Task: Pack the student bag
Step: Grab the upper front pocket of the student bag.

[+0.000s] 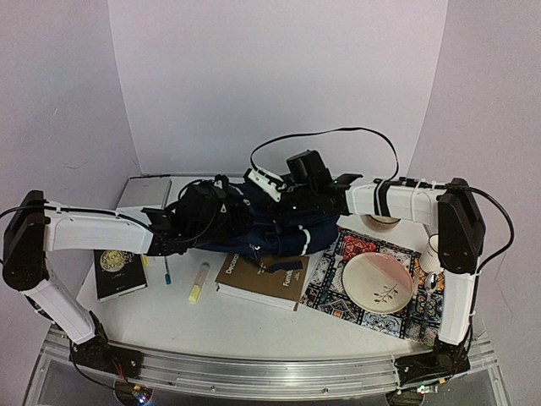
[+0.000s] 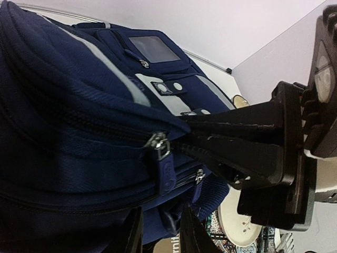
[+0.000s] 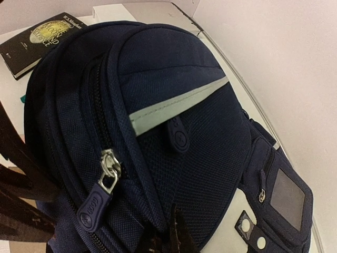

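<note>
The white table (image 1: 254, 326) carries the student bag (image 1: 279, 222), which lies on its side in the middle, towards the far edge. Both arms reach in over the bag and hide much of it from above.

The right gripper (image 3: 172, 237) comes in from the right edge. Its fingers are pinched close together on a ridge of the bag's navy fabric, just beside a metal zip pull (image 2: 158, 143). In its own wrist view only the very tips show, cut off by the bottom edge.

The left gripper (image 2: 160, 232) comes in from the left edge. Its fingertips stand a little apart at the bottom of its view with navy fabric between them. I cannot tell whether they press on it.

- **Near right corner:** a patterned mat (image 1: 338, 292) with a pale plate (image 1: 378, 282) resting on it.
- **Middle of the near half:** a brown book (image 1: 262, 279), whose far edge looks to be tucked under the bag.
- **Left edge:** a black book (image 1: 118, 272).
- **Far left corner:** a flat grey slab (image 1: 144, 193), perhaps a laptop.
- **Right side:** a bowl (image 1: 385, 222) peeks out from under the right arm, mostly hidden. A paper cup (image 1: 431, 248) by the right edge is half covered by the same arm.
- **Between the two books:** a yellow marker (image 1: 197, 285) and a thin pen (image 1: 166, 271), apart from each other.
</note>
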You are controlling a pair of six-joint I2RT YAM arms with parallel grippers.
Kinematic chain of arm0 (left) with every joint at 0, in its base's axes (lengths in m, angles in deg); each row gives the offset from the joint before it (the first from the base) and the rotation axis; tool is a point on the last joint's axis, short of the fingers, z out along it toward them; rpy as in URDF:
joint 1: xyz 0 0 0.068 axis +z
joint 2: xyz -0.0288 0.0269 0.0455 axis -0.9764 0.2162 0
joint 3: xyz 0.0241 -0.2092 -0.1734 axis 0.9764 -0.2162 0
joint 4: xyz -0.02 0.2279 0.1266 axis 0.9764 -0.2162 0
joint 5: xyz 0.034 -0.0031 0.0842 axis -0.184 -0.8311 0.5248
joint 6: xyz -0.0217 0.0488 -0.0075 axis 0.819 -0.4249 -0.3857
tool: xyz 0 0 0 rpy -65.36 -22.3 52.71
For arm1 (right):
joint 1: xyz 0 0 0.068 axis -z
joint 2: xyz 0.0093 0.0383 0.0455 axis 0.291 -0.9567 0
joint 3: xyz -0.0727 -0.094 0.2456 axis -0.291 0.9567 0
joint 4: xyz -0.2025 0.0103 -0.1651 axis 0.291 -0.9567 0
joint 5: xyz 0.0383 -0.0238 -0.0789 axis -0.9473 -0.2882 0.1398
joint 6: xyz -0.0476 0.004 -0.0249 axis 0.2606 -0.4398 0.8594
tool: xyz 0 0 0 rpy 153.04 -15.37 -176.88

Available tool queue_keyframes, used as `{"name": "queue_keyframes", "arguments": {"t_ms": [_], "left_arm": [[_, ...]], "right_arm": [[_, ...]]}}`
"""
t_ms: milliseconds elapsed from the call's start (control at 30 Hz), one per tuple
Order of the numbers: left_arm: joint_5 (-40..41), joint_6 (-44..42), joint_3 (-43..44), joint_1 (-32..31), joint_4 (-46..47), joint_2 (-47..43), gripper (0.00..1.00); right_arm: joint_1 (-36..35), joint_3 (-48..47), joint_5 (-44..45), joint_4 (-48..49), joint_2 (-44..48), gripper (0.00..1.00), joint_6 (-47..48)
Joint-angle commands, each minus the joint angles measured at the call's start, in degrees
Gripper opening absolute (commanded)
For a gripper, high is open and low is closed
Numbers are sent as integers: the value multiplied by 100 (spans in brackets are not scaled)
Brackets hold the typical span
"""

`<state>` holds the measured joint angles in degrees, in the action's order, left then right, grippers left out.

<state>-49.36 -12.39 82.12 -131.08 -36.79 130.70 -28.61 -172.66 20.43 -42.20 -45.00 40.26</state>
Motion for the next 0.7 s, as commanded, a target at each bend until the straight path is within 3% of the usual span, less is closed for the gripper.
{"name": "queue_keyframes", "arguments": {"t_ms": [0,667], "left_arm": [[-207,248,342,46,413,51,26],[-343,714,285,549,467,357,27]], "right_arm": [[-94,-315,-76,511,72,0,-248],[-194,-379,-160,511,-4,0,-191]]}}
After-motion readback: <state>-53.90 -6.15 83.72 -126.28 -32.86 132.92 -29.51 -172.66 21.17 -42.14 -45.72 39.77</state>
